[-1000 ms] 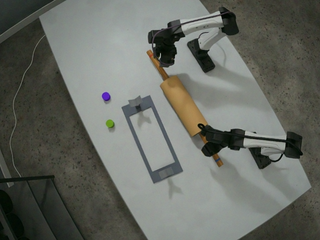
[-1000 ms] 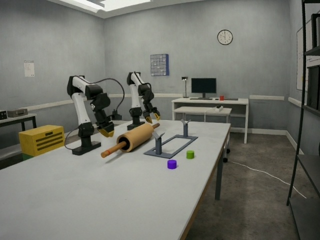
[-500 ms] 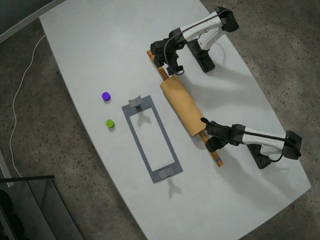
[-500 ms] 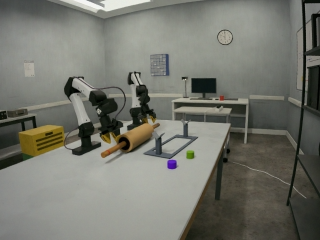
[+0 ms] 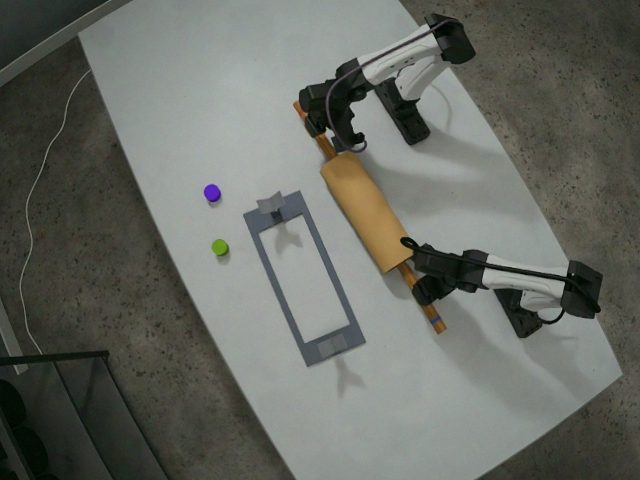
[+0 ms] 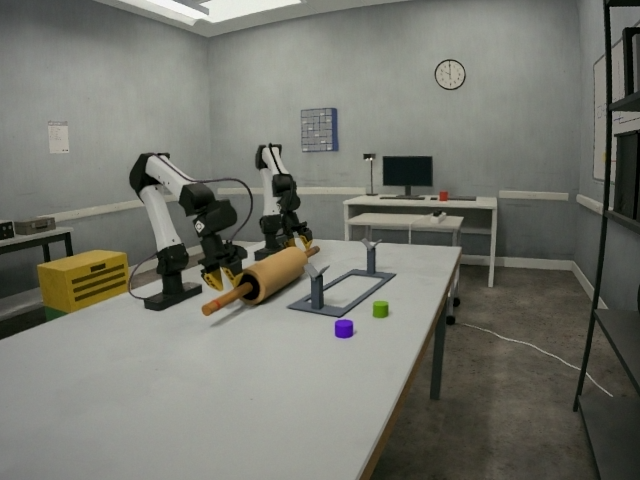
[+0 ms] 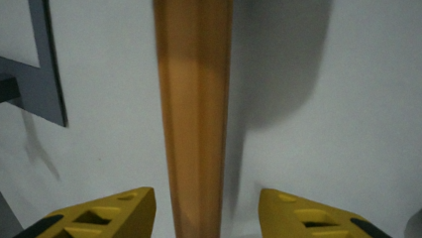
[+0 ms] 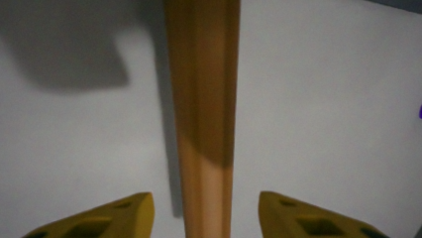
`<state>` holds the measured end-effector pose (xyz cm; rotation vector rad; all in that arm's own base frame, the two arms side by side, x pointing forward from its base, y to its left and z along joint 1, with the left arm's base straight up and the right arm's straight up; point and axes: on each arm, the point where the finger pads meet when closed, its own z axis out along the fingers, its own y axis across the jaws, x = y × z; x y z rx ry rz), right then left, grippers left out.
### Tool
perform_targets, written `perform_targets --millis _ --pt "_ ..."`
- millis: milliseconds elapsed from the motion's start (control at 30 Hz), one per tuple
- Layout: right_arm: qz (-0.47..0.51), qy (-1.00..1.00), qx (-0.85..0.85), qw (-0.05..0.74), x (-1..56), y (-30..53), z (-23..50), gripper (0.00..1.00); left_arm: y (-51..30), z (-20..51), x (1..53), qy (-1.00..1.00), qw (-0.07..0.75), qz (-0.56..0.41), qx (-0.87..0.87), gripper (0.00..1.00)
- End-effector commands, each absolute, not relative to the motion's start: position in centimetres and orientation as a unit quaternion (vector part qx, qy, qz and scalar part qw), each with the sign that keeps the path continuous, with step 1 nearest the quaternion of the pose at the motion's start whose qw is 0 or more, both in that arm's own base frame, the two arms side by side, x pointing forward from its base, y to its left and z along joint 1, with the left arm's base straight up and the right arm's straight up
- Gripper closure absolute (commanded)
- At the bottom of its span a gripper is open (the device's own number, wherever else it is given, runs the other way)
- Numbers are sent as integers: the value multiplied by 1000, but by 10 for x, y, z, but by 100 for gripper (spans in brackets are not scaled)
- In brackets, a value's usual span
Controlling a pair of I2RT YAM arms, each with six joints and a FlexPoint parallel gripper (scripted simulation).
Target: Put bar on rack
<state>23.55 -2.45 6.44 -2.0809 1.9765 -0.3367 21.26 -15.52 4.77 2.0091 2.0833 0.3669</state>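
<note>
Two ends of the bar [image 5: 366, 211] [image 6: 281, 273] [image 7: 195, 99] [image 8: 205, 99] are straddled, across its long axis, by open fingers: the blue-marked by the left gripper [image 5: 424, 292] [image 6: 300, 245] [image 7: 207, 197], the red-marked by the right gripper [image 5: 328, 138] [image 6: 229, 285] [image 8: 206, 200].

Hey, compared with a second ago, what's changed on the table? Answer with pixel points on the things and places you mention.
The right gripper [image 5: 327, 138] [image 6: 227, 287] [image 8: 206, 200] has come down and turned across the bar [image 5: 367, 211] [image 6: 279, 273] [image 7: 198, 119] [image 8: 208, 74]; the left gripper [image 5: 434, 289] [image 6: 299, 245] [image 7: 207, 197] has lowered and turned too. Both are open, so nothing was grasped or released. The bar, rack [image 5: 329, 268] [image 6: 316, 291] [image 7: 47, 74] [image 8: 406, 4] and purple and green cylinders stayed put.
</note>
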Motion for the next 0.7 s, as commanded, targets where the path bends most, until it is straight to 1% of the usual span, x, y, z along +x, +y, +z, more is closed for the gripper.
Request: perform_targets --millis 0,667 --pt "-120 676 -717 122 239 -26 55 49 -156 40 217 709 116 124 685 49" --pt "-119 678 -715 123 246 -25 33 49 -159 22 227 709 122 122 684 49"
